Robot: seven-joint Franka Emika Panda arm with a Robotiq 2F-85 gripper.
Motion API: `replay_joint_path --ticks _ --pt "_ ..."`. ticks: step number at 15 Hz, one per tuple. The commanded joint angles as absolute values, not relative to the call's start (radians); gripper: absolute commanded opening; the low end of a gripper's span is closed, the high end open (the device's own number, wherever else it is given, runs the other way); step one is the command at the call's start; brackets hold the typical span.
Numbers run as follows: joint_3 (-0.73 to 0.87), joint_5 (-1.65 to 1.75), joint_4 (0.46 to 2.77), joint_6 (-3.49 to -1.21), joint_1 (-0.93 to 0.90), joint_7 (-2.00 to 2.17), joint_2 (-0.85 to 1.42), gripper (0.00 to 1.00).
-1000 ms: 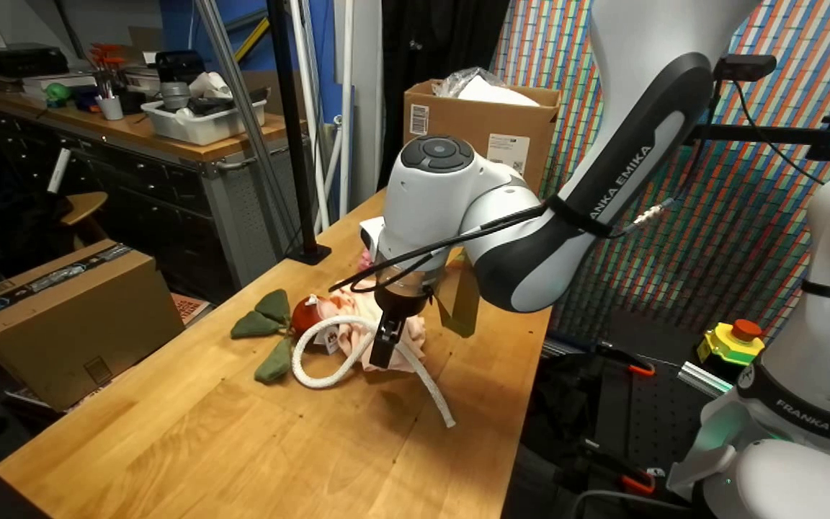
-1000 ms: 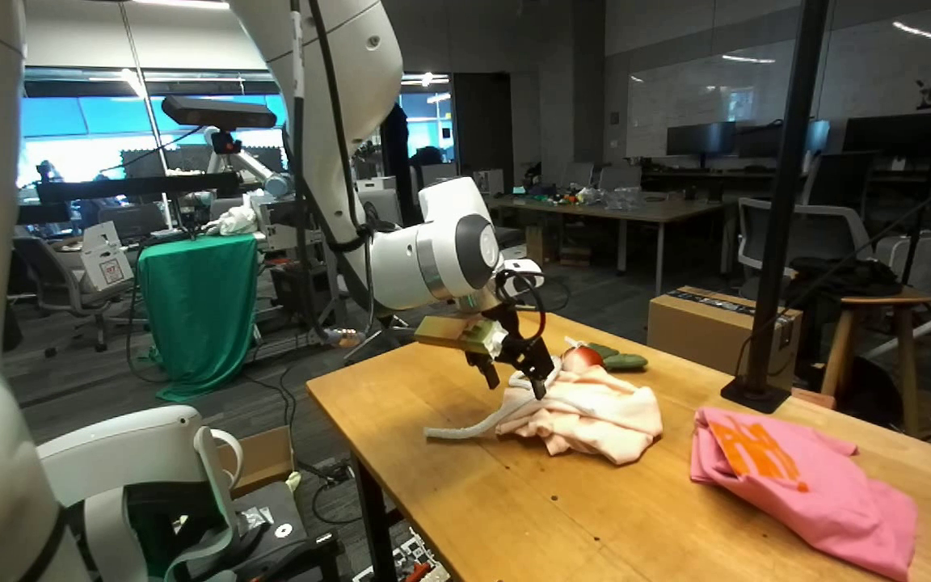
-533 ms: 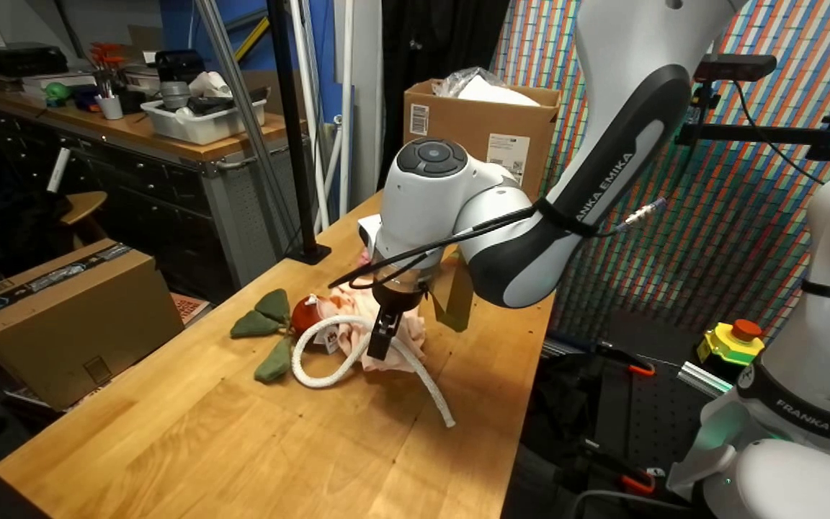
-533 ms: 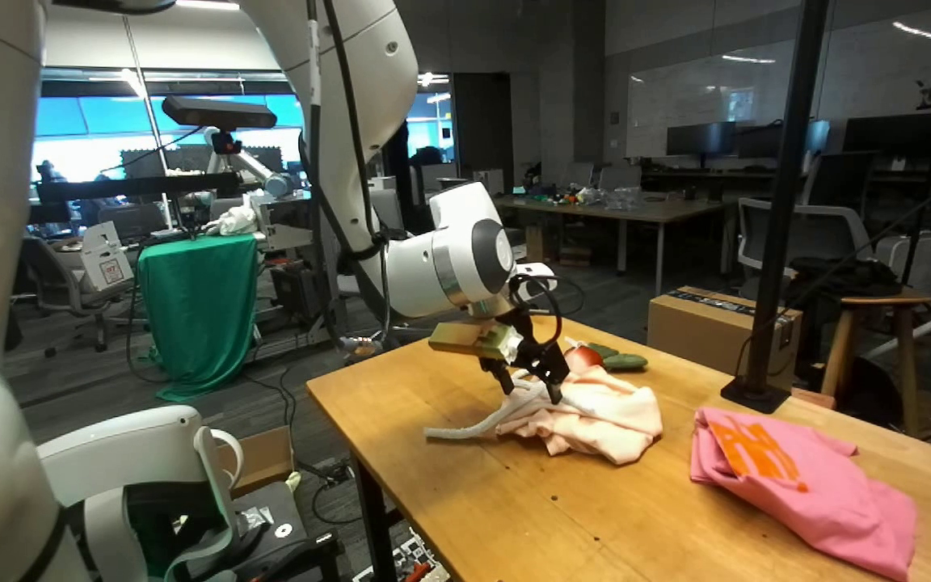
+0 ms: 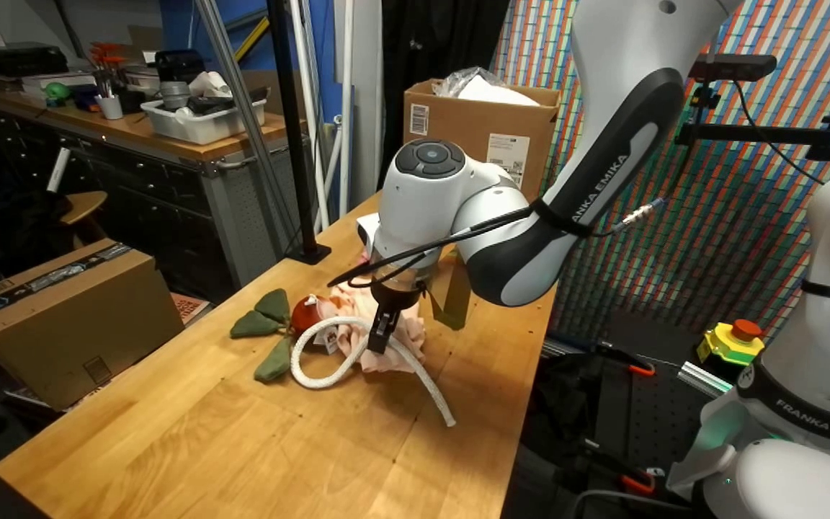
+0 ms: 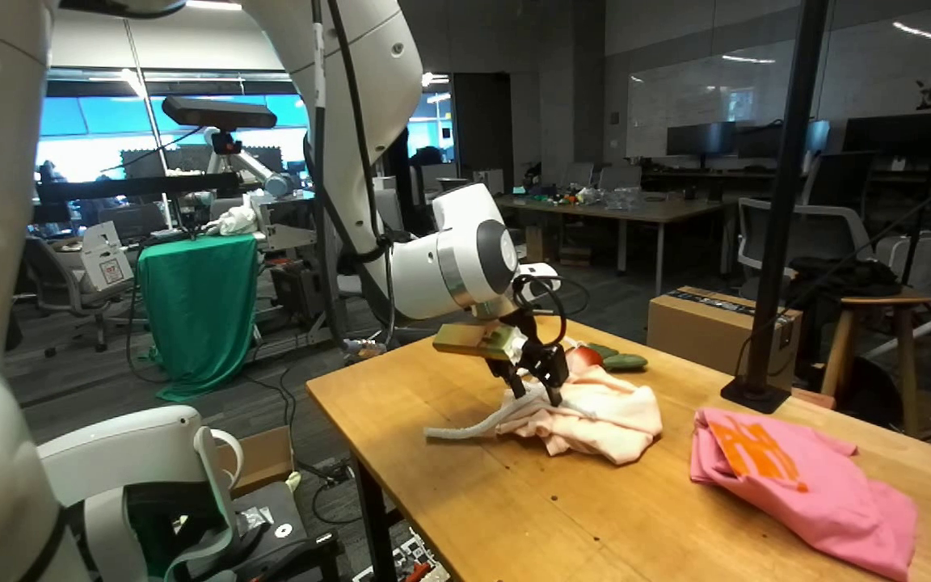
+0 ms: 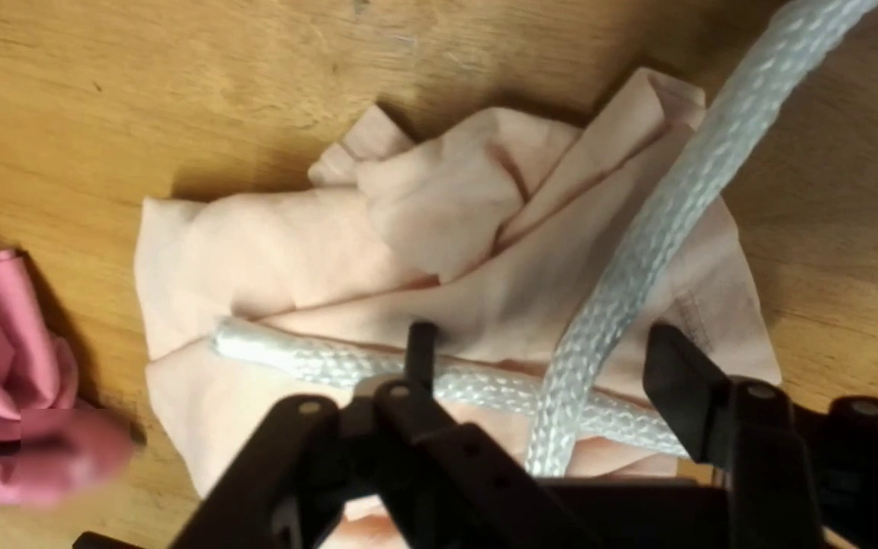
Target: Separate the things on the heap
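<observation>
The heap's pale beige cloth [image 7: 286, 244] lies crumpled on the table, with the white rope [image 7: 656, 236] looped and crossing itself on top. One rope end trails onto the wood. My gripper [image 7: 543, 335] is open, pointing down over the cloth. A rope strand passes between its fingers [image 7: 679, 393], with space on both sides. Beside the cloth sit a round red object [image 5: 305, 315] and dark green leaf-shaped pieces [image 5: 273, 360]. A pink cloth [image 6: 813, 493] with orange print lies apart from the heap. I cannot tell whether the fingertips touch the cloth.
A black post [image 6: 756, 394] stands on the edge of the wooden table [image 5: 242, 447]. A yellow-green flat piece [image 6: 473, 339] rides on the wrist. One cardboard box [image 5: 69, 324] sits beside the table; another box [image 5: 480, 122] stands beyond its far end.
The gripper has shifted a little along the heap, rightward in an exterior view, and its fingers have come somewhat closer together around the rope strand. Rope and cloths lie nearly as before.
</observation>
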State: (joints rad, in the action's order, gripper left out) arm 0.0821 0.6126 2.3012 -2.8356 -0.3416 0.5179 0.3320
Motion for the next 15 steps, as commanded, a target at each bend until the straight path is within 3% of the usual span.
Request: replay_joint_path --ticks 1,5,8,10,15 --pt "0.104 0.648 2.283 -2.858 -0.360 0.554 0.342 0.42" --pt "0.101 0.649 2.284 -2.858 -0.358 0.554 0.339 0.11" --pt "0.097 0.645 2.289 -2.856 -0.359 0.553 0.334 0.05" --pt "0.096 0.644 2.297 -2.853 -0.362 0.555 0.326 0.09" --pt "0.103 0.658 2.308 -2.837 -0.380 0.566 0.304 0.09"
